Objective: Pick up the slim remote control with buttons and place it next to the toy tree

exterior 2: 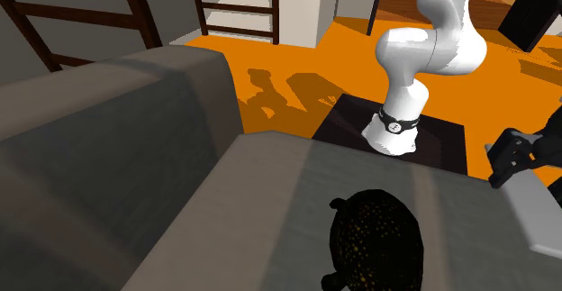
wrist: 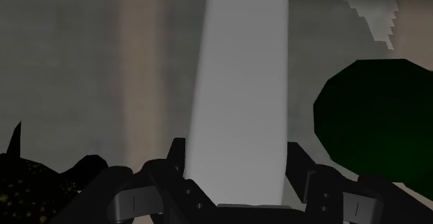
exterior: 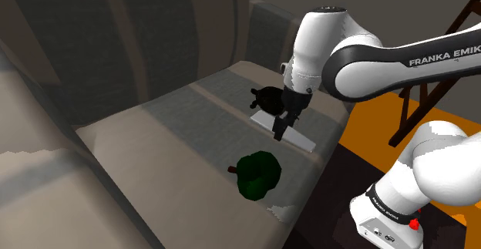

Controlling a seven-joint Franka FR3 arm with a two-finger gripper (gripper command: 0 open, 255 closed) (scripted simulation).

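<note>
The remote (wrist: pixel 239 98) is a plain pale grey slab with no buttons drawn on it. My black gripper (wrist: pixel 236 166) is shut on its near end, one finger on each long side. In the shoulder view the gripper (exterior: pixel 284 122) comes down on the remote (exterior: pixel 302 139) near the grey seat's front edge. I cannot tell whether the remote rests on the seat or hangs just above it. The dark green toy tree (exterior: pixel 258 175) lies on the seat a short way from the remote, and beside the remote's middle in the wrist view (wrist: pixel 378 125). The second exterior view has the gripper (exterior 2: pixel 512 157) and remote (exterior 2: pixel 533 215) at its right edge.
A black rounded toy (exterior: pixel 267 99) sits on the seat just behind the gripper, large in the second exterior view (exterior 2: pixel 374 244). The grey sofa seat (exterior: pixel 177 124) has cushions behind. Orange floor (exterior 2: pixel 297 73), the dark stand (exterior 2: pixel 360 122) and wooden frames (exterior: pixel 447 47) lie beyond the seat's edge.
</note>
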